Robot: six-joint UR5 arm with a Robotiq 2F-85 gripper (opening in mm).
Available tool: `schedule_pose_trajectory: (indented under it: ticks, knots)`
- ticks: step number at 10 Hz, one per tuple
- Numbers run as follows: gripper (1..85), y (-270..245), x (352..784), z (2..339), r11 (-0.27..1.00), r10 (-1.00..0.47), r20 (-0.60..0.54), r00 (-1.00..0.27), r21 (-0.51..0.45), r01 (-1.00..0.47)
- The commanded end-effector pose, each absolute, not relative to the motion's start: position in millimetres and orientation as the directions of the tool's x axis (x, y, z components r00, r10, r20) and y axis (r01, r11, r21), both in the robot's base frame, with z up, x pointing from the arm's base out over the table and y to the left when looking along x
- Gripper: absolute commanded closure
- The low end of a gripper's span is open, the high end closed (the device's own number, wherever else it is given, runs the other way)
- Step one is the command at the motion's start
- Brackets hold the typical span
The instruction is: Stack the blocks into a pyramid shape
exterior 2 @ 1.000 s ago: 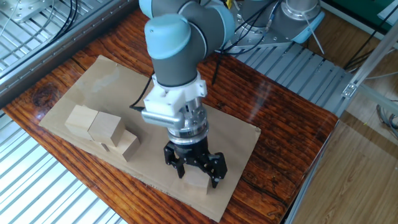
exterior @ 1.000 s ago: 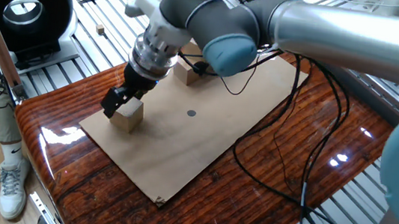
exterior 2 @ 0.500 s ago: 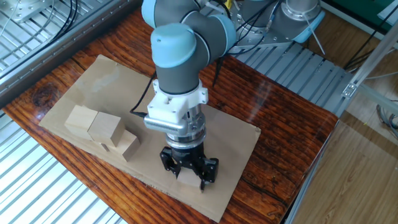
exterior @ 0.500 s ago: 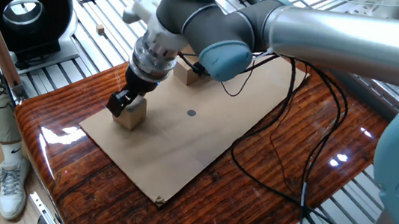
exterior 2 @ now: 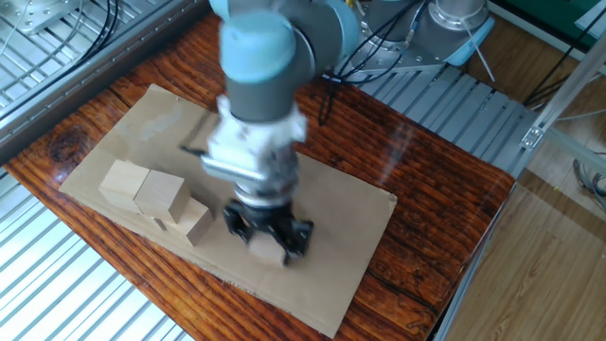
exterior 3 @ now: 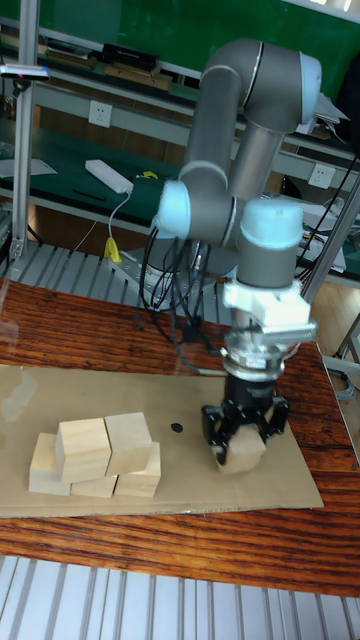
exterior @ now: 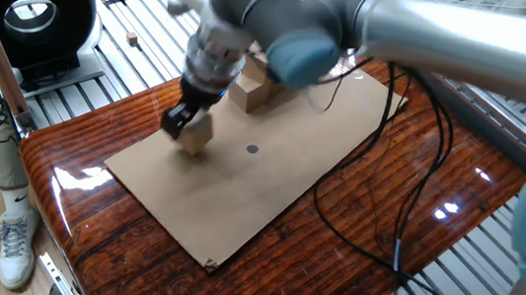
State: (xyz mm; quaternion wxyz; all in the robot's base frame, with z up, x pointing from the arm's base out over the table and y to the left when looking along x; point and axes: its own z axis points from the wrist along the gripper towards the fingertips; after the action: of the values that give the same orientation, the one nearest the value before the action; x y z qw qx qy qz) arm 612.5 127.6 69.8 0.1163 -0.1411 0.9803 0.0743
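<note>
Above the cardboard sheet, the claw held one wooden block between its narrowed fingers, lifted clear of the sheet, where a second before it had only straddled the block on the surface. The pick looked done (the blur suggests quick travel), so carrying it to the pile seemed next. That pile, three blocks below and two above, sat well apart near the sheet's far end, with bare cardboard between and nothing blocking the way.
</note>
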Motion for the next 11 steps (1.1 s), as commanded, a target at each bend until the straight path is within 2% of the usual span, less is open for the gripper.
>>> schedule_pose_trajectory:
  ticks: [1, 4, 9, 11]
  knots:
    - [84.7, 75.3, 607.5, 119.5, 0.949, -0.258, -0.241, -0.935, 0.119, -0.293]
    - [84.7, 47.1, 610.0, 135.4, 0.957, -0.244, -0.271, -0.931, 0.085, -0.276]
    - [84.7, 45.7, 609.8, 137.4, 0.969, -0.188, -0.270, -0.944, 0.105, -0.223]
    - [84.7, 51.8, 610.3, 138.6, 0.974, -0.131, -0.270, -0.954, 0.142, -0.174]
